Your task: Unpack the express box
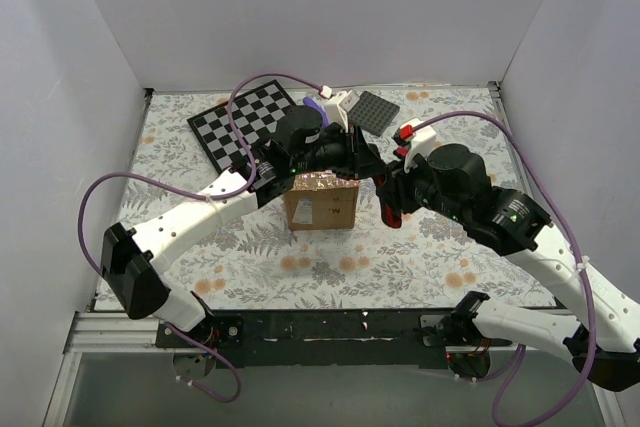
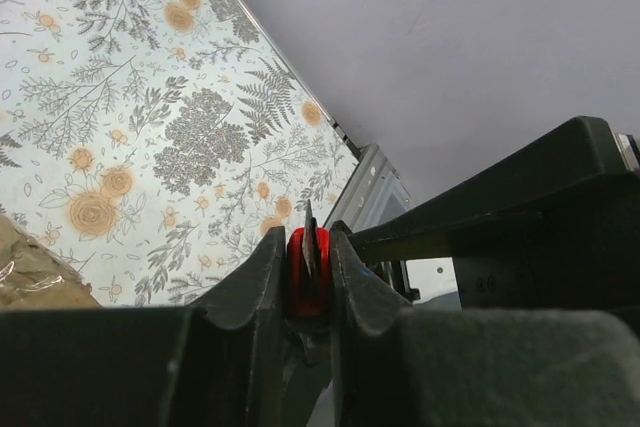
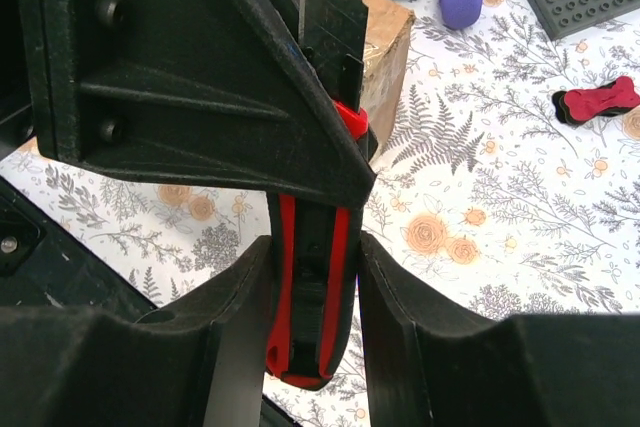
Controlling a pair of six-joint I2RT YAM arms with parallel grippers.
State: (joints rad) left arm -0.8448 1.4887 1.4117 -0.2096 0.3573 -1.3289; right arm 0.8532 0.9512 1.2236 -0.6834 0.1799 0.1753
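**A:** Where's the box, and what are the arms doing?

**B:** The box (image 1: 322,205) sits on the flowered surface (image 1: 400,257), just below both end effectors. The right end effector (image 3: 312,257) is clenched on the handle of a red and black knife (image 3: 310,317). The left end effector (image 2: 308,247) is pinched on the knife's front end, right at the blade. The box top lies just past the blade tip.

**A:** How will the box behave?

**B:** It's small brown cardboard, so I'd guess it is light. It is probably stiff along the edges, with panels that give under pressure. The glossy tape (image 1: 318,182) on top looks slick, so that's a poor place to grip. I'd take it low on two opposite side walls, clear of the top seam. It may skid on the surface if a blade drags across it.

**A:** Any writing?

**B:** There's small black print (image 1: 335,212) on the side nearest the arm bases, but it's too small to read. I can't make out a brand on the knife.
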